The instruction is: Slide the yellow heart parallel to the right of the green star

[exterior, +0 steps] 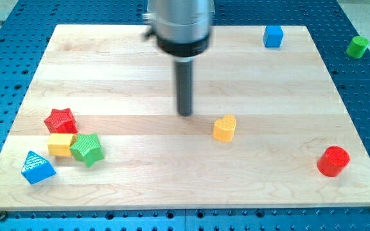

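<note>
Presently the end effector is a plain dark rod with no jaws, so it holds nothing and has no opening to report. The tip [185, 114] rests on the wooden surface [172, 64] near the middle, touching no block.

Key relation: the yellow heart [224, 128] lies just to the view's right of the tip and slightly toward the view's bottom, near but apart from it. The green star [87, 149] lies well away to the view's left of the tip and lower, close to the bottom-left corner. The tip therefore stands on the side of the heart that faces the star. Judgement: a push toward the star would have to start from the heart's far side, so the tip would need to pass round the heart first. The heart has no marked long axis. Only one arm is fitted, so no choice of arm arises.

Other items, placed from the tip:
- yellow cube [60, 144], touching the star's left side;
- red star-like block [60, 120], just above the cube;
- blue triangular block [37, 167], at far lower left;
- red cylinder [333, 161], well to the lower right;
- blue cube [273, 36], to the upper right;
- green cylinder [358, 46], off the board at far upper right.

Risk, as a judgement: an overlong push could disturb the cluster round the star.

No brand, label or legible writing is visible.
</note>
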Controlling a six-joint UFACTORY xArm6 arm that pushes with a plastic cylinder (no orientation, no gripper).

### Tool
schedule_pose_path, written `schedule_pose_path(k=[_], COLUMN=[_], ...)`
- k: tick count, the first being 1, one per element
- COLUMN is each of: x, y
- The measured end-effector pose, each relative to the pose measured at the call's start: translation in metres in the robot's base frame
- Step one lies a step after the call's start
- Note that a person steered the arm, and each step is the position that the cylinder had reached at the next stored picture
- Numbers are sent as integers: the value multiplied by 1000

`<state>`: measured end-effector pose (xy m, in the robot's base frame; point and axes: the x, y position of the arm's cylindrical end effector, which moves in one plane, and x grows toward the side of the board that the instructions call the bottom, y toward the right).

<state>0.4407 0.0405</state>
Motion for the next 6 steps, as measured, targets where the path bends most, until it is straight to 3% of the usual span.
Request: schedule_pose_path(k=[1, 2, 4, 5, 6], x=[12, 46, 70, 59, 83], y=[68, 61, -72, 12, -22])
